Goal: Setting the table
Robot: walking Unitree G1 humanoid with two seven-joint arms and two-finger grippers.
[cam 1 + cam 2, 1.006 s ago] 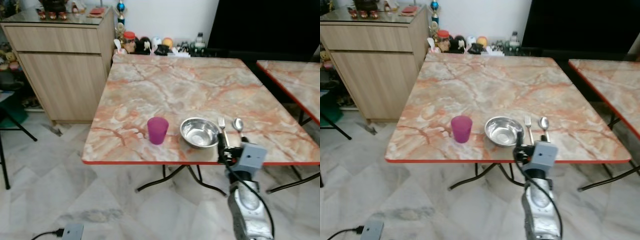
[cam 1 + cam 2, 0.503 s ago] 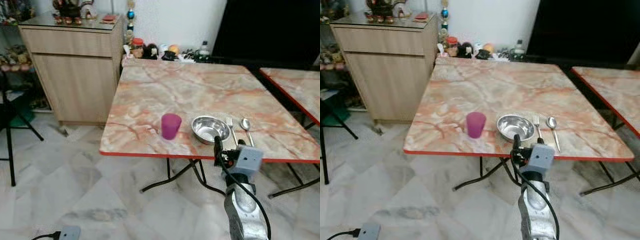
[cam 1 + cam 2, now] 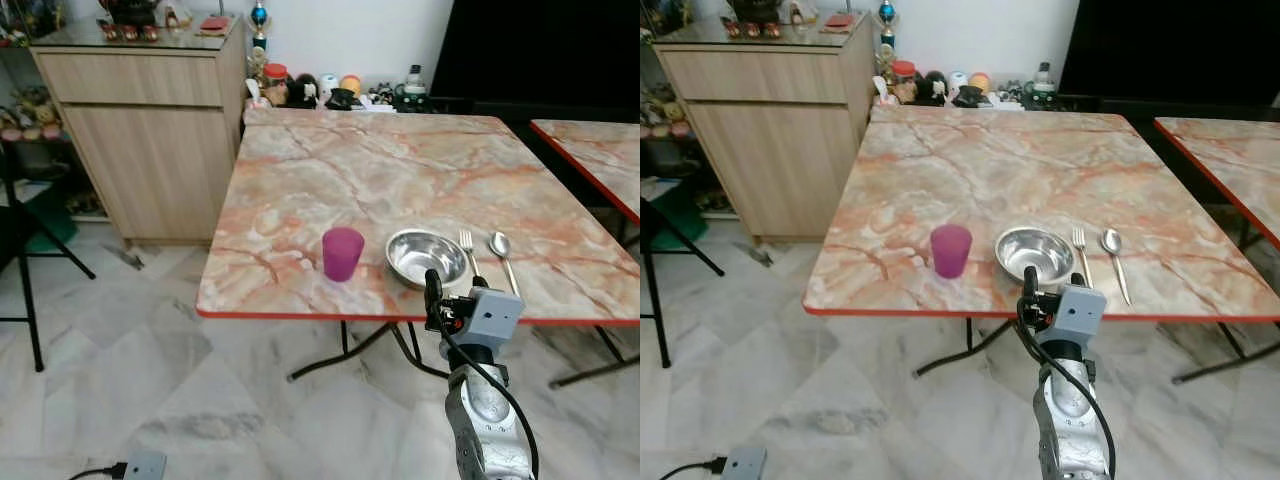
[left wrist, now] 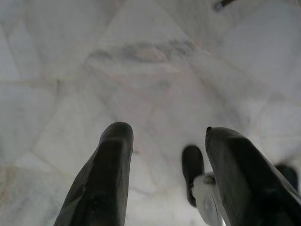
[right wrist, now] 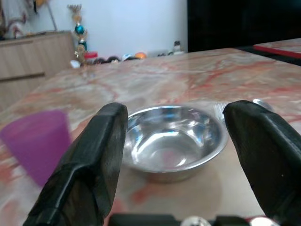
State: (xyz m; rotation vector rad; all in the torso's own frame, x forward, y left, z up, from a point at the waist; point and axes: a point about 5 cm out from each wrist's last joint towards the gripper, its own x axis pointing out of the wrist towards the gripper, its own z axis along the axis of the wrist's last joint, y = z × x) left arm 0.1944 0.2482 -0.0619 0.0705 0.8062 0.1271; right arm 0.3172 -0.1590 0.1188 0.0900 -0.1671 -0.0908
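- Right gripper (image 5: 171, 155) hangs at the near edge of the marble table (image 3: 380, 170), its two black fingers spread wide and holding nothing, aimed straight at the steel bowl (image 3: 427, 257)
- Left gripper (image 4: 167, 179) hangs idle over the pale floor tiles, fingers parted and empty
- On the table, near its front edge, a place setting lies in a row: a purple cup (image 3: 342, 253) to the left of the bowl, then a fork (image 3: 467, 250) just beside the bowl's right rim, then a spoon (image 3: 505, 255) a little further right, the two lying roughly parallel
- A wooden cabinet (image 3: 150, 120) stands off the table's far left corner, with small jars and ornaments crowded along the wall behind
- The setting looks largely laid; the step in hand appears to be checking or adjusting the bowl
- Any next move calls for the right arm to reach forward over the table edge and close on the bowl's rim without nudging the fork beside it
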